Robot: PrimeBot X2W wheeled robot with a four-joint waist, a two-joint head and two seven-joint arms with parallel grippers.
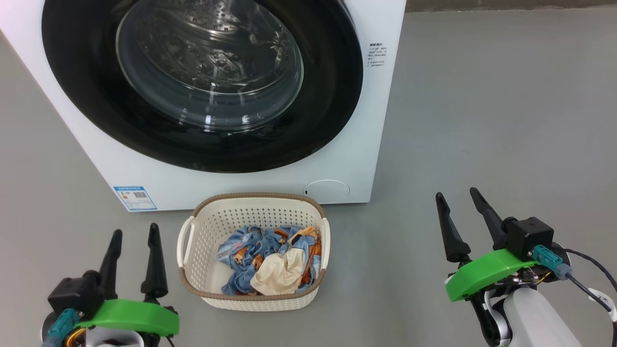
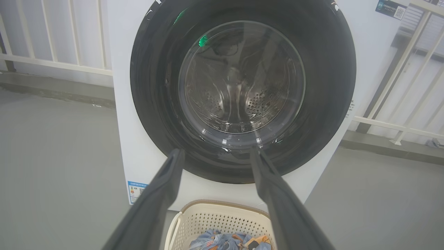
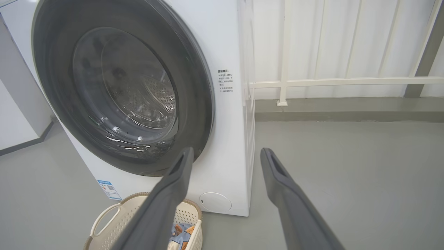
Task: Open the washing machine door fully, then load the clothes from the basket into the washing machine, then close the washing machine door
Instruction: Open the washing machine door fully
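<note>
The white washing machine (image 1: 356, 144) stands ahead with its round black-rimmed door (image 1: 332, 96) shut flat against the front; the steel drum shows through the glass bowl (image 2: 239, 80). On the floor in front sits the cream perforated basket (image 1: 217, 221), holding light blue printed clothes (image 1: 241, 250) and a cream piece (image 1: 277, 272). My left gripper (image 1: 134, 234) hangs open to the basket's left, empty. Off to the basket's right, well apart, my right gripper (image 1: 458, 194) is open and empty too. Both point toward the machine.
Grey floor (image 1: 482, 120) stretches to the right of the machine. A white railing (image 3: 347, 82) and pale wall run behind it. A blue sticker (image 1: 135, 197) marks the machine's lower left corner, and a round cover (image 1: 327, 190) sits at its lower right.
</note>
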